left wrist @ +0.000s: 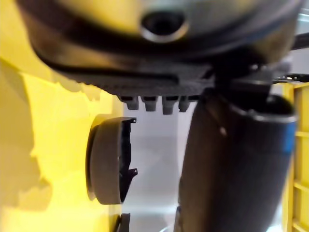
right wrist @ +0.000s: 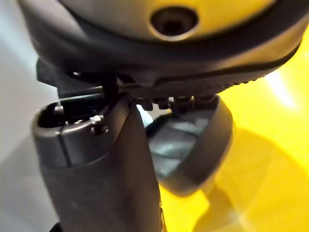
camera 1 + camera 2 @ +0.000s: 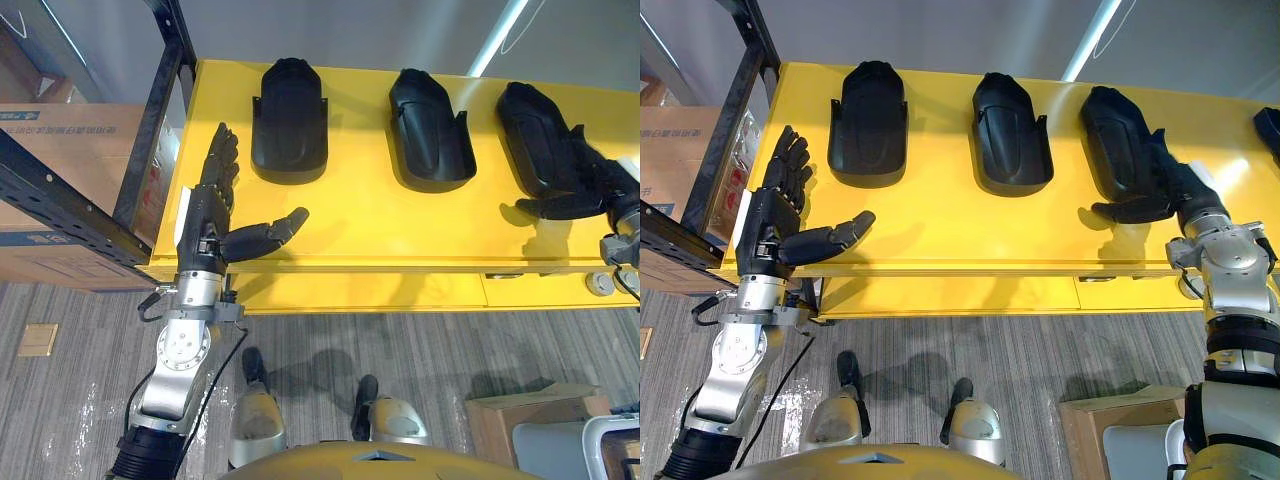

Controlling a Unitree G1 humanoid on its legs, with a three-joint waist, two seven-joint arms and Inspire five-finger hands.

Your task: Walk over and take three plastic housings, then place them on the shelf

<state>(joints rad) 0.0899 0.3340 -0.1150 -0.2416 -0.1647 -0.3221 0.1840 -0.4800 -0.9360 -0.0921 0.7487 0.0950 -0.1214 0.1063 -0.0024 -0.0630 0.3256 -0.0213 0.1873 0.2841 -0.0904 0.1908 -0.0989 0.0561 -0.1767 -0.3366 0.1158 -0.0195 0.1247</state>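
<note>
Four black plastic housings sit in a row on the yellow table (image 3: 940, 235). The left hand (image 3: 765, 230) hovers spread flat near the left housing (image 3: 868, 110), with the second housing (image 3: 1010, 130) untouched. The right hand (image 3: 1175, 190) is splayed, its fingers lying on the third housing (image 3: 1115, 130).

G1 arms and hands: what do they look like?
The left arm and right arm are silver-grey metal with round joints. The left hand and right hand are dark, with segmented fingers. A white strip runs along the left hand's outer edge.

Workshop or stockroom, yellow workbench (image 3: 380, 225), black steel shelving rack (image 3: 150, 130), cardboard boxes (image 3: 60, 140), grey carpet floor (image 3: 420, 350)
</note>
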